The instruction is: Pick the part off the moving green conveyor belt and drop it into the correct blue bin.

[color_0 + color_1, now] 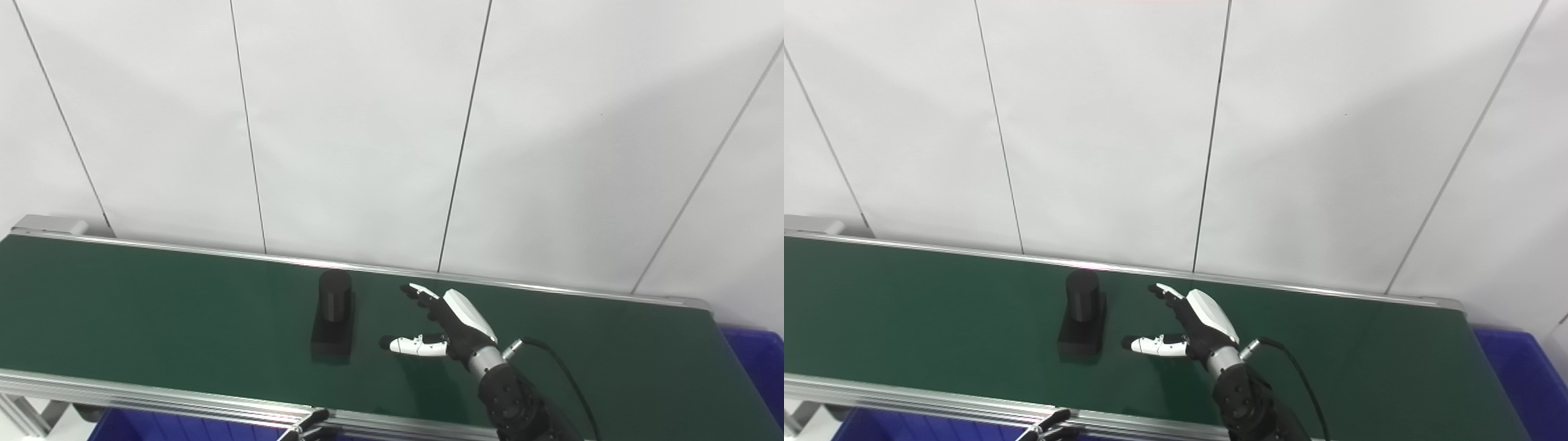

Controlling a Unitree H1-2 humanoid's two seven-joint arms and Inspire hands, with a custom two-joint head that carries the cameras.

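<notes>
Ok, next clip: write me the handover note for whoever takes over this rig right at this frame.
Right hand: open, holding nothing, fingers and thumb spread towards the part, just right of it and not touching.
Left hand: only fingertips show at the bottom edge; state cannot be told.
Black part: a cylinder upright on a block base, on the green conveyor belt.
Blue bins: one at the belt's right end, another below the near rail.
Done: reach set up.
Left: grasp, lift, drop into the correct bin.

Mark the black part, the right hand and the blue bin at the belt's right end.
black part (334,296), left eye view, on its upright cylinder.
right hand (456,324), left eye view, on its middle, by the white back.
blue bin (1513,361), right eye view, on its wall.
</notes>
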